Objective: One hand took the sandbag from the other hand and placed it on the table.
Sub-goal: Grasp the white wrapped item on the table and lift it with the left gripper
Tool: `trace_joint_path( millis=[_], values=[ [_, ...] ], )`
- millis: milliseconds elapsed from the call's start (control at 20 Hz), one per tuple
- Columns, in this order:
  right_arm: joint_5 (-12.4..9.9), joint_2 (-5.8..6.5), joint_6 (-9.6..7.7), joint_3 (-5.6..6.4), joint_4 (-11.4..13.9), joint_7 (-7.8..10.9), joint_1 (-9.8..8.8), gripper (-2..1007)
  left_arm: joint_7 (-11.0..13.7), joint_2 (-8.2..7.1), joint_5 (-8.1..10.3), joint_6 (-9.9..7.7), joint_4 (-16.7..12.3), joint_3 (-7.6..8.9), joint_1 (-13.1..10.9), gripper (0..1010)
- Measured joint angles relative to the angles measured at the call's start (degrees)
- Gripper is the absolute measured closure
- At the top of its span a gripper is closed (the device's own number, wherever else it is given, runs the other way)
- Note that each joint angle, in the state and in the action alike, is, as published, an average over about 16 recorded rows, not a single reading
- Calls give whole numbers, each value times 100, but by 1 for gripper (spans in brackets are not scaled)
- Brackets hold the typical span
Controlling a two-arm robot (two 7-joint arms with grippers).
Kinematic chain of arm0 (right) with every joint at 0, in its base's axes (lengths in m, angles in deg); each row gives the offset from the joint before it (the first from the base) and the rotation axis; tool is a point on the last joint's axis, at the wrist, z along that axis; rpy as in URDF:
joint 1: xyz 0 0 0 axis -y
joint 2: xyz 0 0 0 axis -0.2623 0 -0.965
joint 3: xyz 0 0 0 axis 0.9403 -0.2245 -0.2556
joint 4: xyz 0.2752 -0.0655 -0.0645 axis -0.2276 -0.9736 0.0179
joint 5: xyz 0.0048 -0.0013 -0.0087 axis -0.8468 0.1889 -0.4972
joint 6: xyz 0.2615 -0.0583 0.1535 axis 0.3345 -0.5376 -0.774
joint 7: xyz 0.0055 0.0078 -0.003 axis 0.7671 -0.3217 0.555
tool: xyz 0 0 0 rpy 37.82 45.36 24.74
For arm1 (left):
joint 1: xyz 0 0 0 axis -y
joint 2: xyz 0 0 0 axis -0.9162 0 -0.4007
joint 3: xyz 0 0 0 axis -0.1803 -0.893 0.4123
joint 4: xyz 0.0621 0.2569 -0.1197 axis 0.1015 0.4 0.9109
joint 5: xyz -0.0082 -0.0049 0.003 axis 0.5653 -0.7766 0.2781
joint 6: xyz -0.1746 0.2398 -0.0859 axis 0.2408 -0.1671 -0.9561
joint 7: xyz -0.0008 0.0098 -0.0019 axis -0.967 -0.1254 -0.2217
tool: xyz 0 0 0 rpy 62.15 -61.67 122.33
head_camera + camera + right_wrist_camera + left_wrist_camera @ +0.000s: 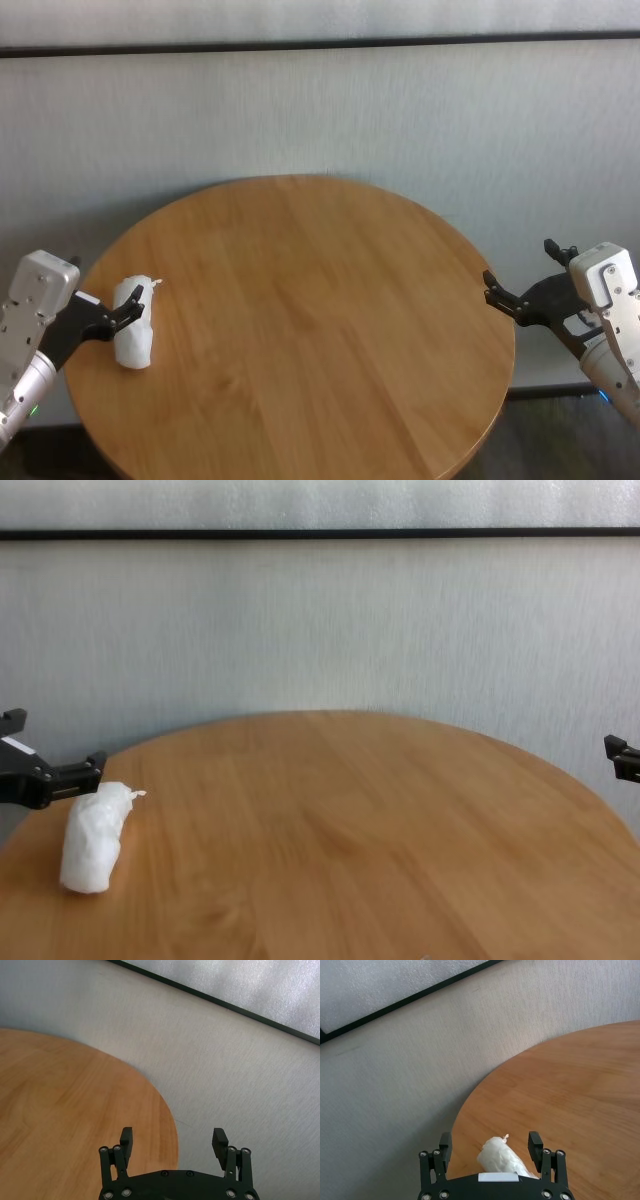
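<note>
The white sandbag [133,328] lies on the round wooden table [310,300] near its left edge. It also shows in the chest view [92,835] and the left wrist view [504,1158]. My left gripper [108,290], on the wrist with the green ring, is open and hovers just over the sandbag's rear end; in the left wrist view the left gripper [490,1141] has a finger on each side of the bag, apart from it. My right gripper [525,270], on the wrist with the blue ring, is open and empty beside the table's right edge, as the right wrist view [172,1140] shows.
A pale wall with a black strip [320,42] stands behind the table. The table top [350,830] carries nothing besides the sandbag. Grey floor [240,1085] shows past the table's edge.
</note>
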Motion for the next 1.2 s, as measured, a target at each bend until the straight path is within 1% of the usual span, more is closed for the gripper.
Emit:
trace_joint_path(
  millis=[1200],
  values=[
    [0, 0, 0, 0, 0, 0, 0, 4, 0, 0, 0, 0, 0, 0, 0, 9]
  ],
)
